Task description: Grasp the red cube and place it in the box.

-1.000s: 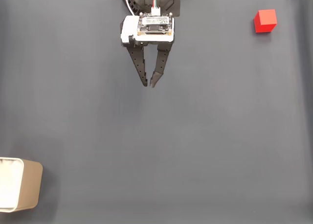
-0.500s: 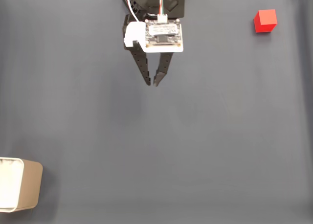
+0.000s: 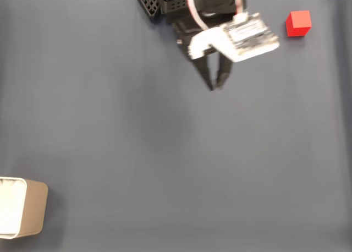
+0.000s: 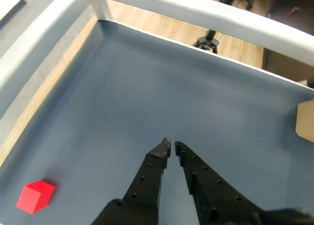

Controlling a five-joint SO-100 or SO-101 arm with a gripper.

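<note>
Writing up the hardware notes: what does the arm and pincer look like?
Black printed arm with a black two-finger pincer; the fingers are tapered, pointed, and dotted with small holes. A white bracket carries a bare circuit board. White and red cables run along the arm.

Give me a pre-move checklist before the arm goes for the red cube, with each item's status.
1. Red cube in sight, sitting free on the mat: ok.
2. Gripper empty: ok.
3. Jaws wide enough for the cube: not ok, tips nearly touching.
4. Gripper lined up over the cube: not ok, cube lies off to the right in the fixed view.
5. Box upright, open top: ok.
</note>
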